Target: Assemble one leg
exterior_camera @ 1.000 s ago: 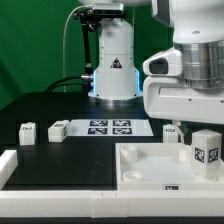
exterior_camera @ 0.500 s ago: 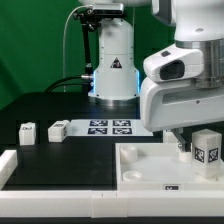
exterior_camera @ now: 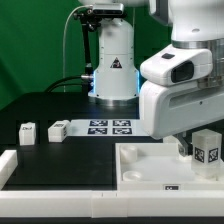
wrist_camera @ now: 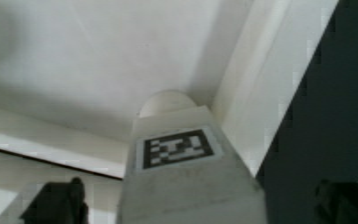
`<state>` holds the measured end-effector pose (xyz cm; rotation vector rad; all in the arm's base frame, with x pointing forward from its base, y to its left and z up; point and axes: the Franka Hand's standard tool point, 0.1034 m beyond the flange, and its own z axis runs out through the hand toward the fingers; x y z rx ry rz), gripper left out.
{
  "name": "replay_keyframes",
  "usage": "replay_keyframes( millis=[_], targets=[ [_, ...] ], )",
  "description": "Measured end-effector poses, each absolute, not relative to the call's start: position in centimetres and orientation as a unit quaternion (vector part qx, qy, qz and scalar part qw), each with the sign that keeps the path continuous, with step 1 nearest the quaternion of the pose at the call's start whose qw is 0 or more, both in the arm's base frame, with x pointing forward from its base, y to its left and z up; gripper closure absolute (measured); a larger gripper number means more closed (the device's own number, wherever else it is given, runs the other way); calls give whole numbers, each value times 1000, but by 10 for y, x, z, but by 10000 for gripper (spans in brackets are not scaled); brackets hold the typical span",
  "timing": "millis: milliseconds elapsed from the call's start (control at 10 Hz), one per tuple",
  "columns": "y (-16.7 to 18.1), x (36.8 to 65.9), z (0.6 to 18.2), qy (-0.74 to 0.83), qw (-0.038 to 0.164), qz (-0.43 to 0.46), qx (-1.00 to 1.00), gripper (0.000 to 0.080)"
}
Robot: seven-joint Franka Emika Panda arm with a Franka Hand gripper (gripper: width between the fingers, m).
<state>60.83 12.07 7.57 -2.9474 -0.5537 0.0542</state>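
A leg [exterior_camera: 208, 149], a stubby white block with a square marker tag, stands upright at the right end of the large flat white tabletop [exterior_camera: 140, 166]. In the wrist view this leg [wrist_camera: 185, 170] fills the middle and rises between my two dark fingers [wrist_camera: 55, 203]. There is a gap on each side of it. My gripper [wrist_camera: 197, 205] is open and straddles the leg without touching it. In the exterior view the gripper [exterior_camera: 198, 149] is mostly hidden under the arm's white body. Two more legs [exterior_camera: 27, 132] [exterior_camera: 57, 129] lie on the black table at the exterior view's left.
The marker board [exterior_camera: 108, 127] lies flat behind the tabletop. A white robot base [exterior_camera: 113, 60] stands at the back. A white rail [exterior_camera: 8, 166] runs along the front left. In the wrist view the tabletop's edge meets the dark table [wrist_camera: 327, 90].
The arm's white body has shifted toward the exterior view's left and now covers the small tagged part behind the tabletop. The leg has not moved.
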Motion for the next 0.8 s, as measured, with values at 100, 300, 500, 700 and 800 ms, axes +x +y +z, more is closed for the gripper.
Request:
replay_keyframes(
  millis=[100, 300, 500, 700, 800],
  targets=[
    [121, 608, 76, -184, 71, 18, -980, 278],
    [118, 609, 75, -162, 69, 20, -984, 501],
    [118, 609, 75, -72, 70, 25, -995, 502],
    [120, 610, 78, 118, 65, 23, -991, 502],
    [122, 607, 78, 189, 62, 24, -980, 502]
  ],
)
